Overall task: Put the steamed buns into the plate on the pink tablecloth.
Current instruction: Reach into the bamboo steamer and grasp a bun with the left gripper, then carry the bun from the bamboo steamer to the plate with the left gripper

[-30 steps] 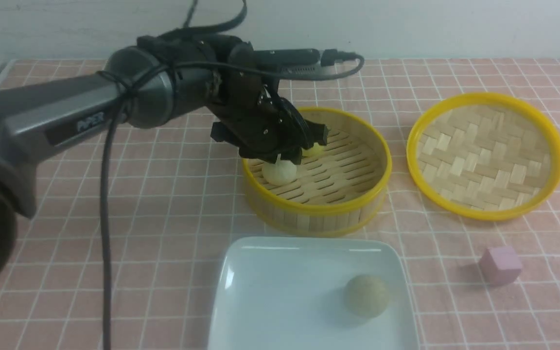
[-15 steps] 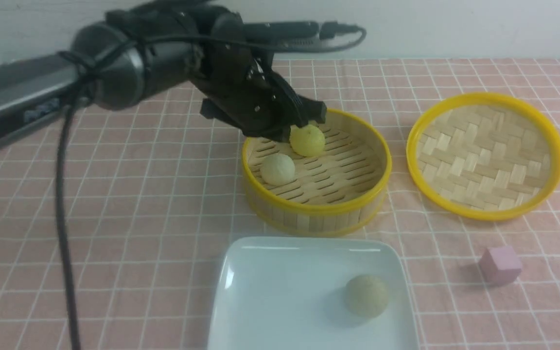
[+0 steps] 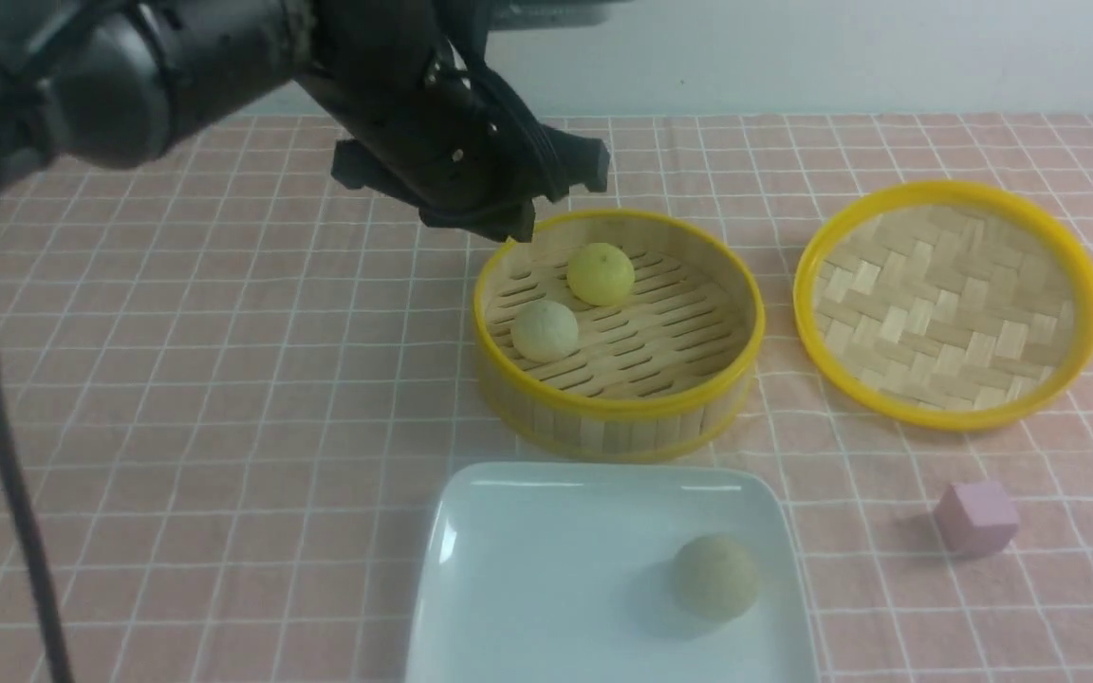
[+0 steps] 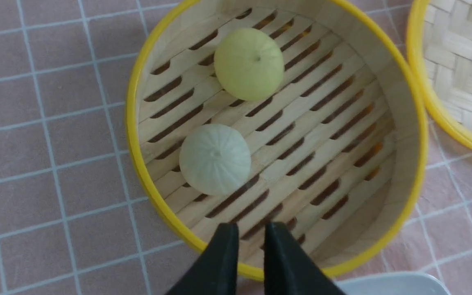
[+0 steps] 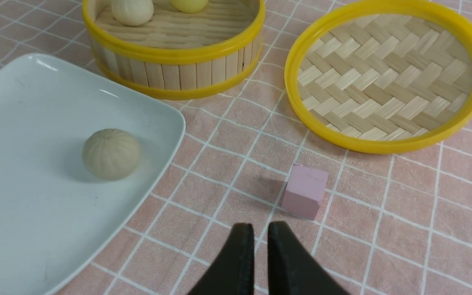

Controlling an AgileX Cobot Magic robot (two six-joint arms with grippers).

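Left gripper point(image 4: 250, 230) — barely apart, empty — over basket rim point(image 4: 131, 123), pale bun point(image 4: 214, 159) nearby

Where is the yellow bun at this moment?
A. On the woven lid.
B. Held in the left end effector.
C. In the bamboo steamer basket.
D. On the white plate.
C: the yellow bun lies on the slats of the steamer basket beside a pale bun, while the plate holds only one beige bun.

Front faces forward, wrists look down; all share basket point(image 3: 618, 417)
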